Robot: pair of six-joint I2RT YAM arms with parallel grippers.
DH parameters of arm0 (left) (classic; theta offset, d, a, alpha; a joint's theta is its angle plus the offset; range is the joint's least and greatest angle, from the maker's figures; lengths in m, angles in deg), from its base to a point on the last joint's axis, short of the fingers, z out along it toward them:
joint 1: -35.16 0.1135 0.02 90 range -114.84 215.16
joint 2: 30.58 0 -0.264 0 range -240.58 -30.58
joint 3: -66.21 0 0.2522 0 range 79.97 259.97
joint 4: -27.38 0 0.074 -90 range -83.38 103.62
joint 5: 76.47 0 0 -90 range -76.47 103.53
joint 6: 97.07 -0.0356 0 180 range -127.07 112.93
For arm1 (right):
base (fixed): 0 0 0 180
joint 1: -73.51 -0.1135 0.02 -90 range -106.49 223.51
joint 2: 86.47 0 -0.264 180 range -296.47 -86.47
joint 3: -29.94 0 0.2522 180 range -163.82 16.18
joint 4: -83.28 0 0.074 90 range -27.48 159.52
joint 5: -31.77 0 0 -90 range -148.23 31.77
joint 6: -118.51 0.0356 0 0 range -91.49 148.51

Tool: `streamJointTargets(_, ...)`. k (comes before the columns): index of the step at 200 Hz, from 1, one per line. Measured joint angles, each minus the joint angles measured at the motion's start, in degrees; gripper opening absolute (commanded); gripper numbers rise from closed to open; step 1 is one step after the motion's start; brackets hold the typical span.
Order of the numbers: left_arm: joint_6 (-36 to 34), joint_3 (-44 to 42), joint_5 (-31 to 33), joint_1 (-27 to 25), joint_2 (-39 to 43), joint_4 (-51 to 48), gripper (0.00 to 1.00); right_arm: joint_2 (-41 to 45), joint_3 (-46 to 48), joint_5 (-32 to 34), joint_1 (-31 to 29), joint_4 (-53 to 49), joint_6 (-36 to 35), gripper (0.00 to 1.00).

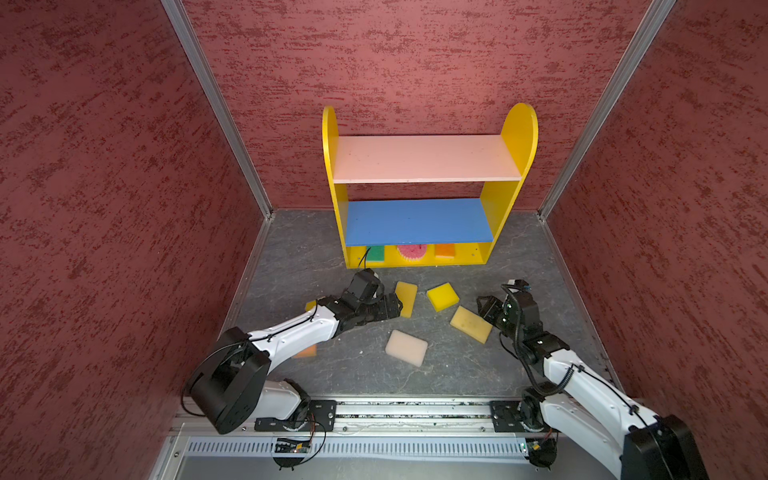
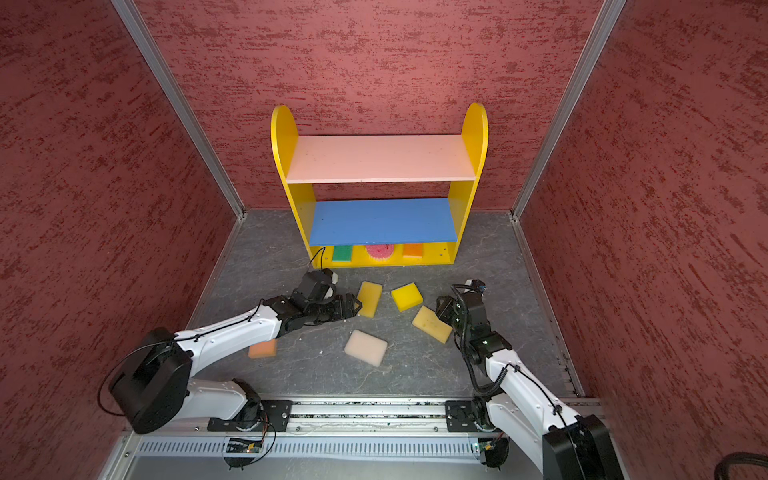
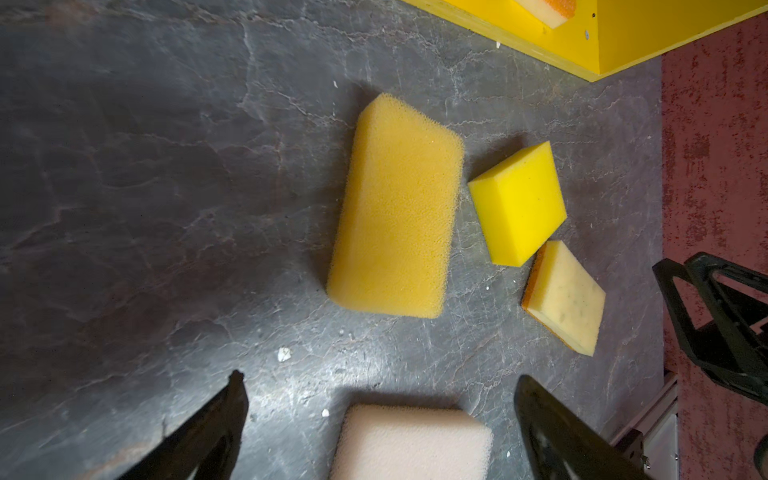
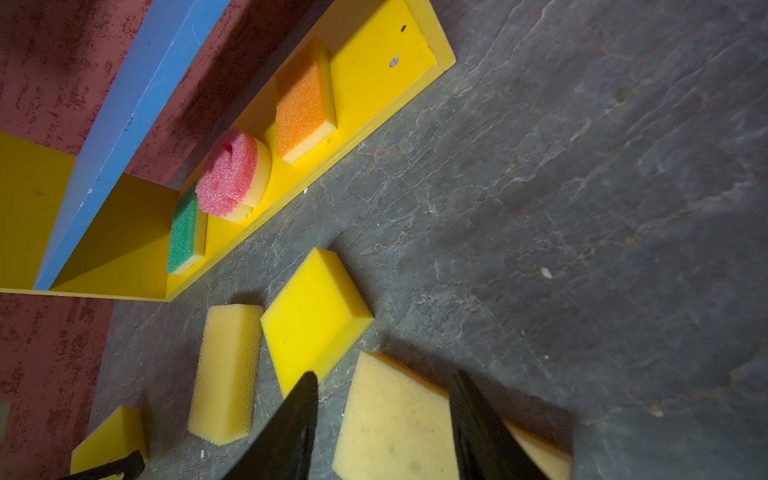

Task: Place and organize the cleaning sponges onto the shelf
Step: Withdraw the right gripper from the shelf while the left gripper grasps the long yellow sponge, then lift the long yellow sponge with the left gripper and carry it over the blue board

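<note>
We judge these sponges light, soft and springy. The foam will give under the fingers, so a squeeze has to bite in a little, and the open pores should keep it from slipping. None looks fragile. The best hold, we think, is across the short width near the middle, so the block neither droops nor twists.

The left gripper (image 3: 380, 378) is spread wide and holds nothing. It hangs low over the floor with the golden sponge (image 3: 395, 208) ahead of it and the cream sponge (image 1: 406, 348) just beneath its fingers. The right gripper (image 4: 385, 374) stands partly open with nothing clamped. Its fingers hang over one end of the tan sponge (image 4: 395, 424), which reaches out past one finger.

The bright yellow sponge (image 3: 517, 203) lies between the golden and tan ones, near both. An orange-tinted sponge (image 2: 262, 348) sits half hidden under the left arm, and a small yellow sponge (image 4: 108, 440) lies beside that arm's wrist.

The shelf (image 1: 519, 137) stands against the back wall. Its bottom board (image 4: 374, 66) carries three sponges in a row: the green sponge (image 4: 185, 232), the round pink sponge (image 4: 228, 174) and the orange sponge (image 4: 303, 104). The pink board (image 1: 424, 160) and the blue board (image 1: 417, 222) are bare.
</note>
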Motion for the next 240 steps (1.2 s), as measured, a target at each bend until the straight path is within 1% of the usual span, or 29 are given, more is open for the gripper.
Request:
streamJointTargets(34, 0.5, 2.4, 1.8, -0.7, -5.0, 0.7, 0.90, -0.9, 0.0, -1.2, 0.0, -0.1, -0.5, 0.54)
streamJointTargets(50, 0.7, 3.6, 2.4, -1.0, -7.1, 0.9, 0.89, -1.0, 0.0, -1.7, 0.0, -0.6, -0.9, 0.55)
streamJointTargets(67, 1.1, 5.0, 3.0, -1.6, -9.3, 1.1, 0.84, -1.1, 0.0, -2.5, 0.0, -1.1, -1.3, 0.55)
streamJointTargets(88, 1.5, 6.6, 3.3, -2.2, -11.9, 1.6, 0.75, -1.1, 0.0, -3.8, 0.1, -1.9, -1.8, 0.56)
streamJointTargets(104, 2.2, 7.7, 3.4, -2.5, -14.1, 2.0, 0.64, -0.9, 0.0, -4.3, 0.1, -2.6, -2.0, 0.56)
streamJointTargets(123, 2.6, 9.1, 3.7, -2.8, -16.3, 2.3, 0.49, -0.2, 0.0, -4.9, 0.1, -3.8, -2.4, 0.56)
streamJointTargets(140, 3.1, 9.9, 4.1, -3.0, -17.7, 2.6, 0.34, 0.7, 0.0, -5.4, 0.1, -5.0, -2.8, 0.56)
streamJointTargets(156, 3.1, 10.4, 4.3, -3.2, -18.6, 2.8, 0.22, 1.5, 0.0, -5.7, 0.1, -5.7, -3.3, 0.56)
streamJointTargets(185, 4.1, 10.8, 4.4, -3.5, -19.1, 3.3, 0.12, 2.2, 0.0, -5.9, 0.1, -6.6, -3.7, 0.56)
streamJointTargets(208, 3.9, 10.8, 4.5, -3.6, -18.6, 2.9, 0.07, 2.1, 0.4, -6.0, 0.1, -6.8, -3.8, 0.56)
streamJointTargets(240, 2.4, 11.0, 6.1, -3.6, -13.5, -0.2, 0.00, 1.5, 1.4, -6.8, 0.2, -6.1, -3.5, 0.56)
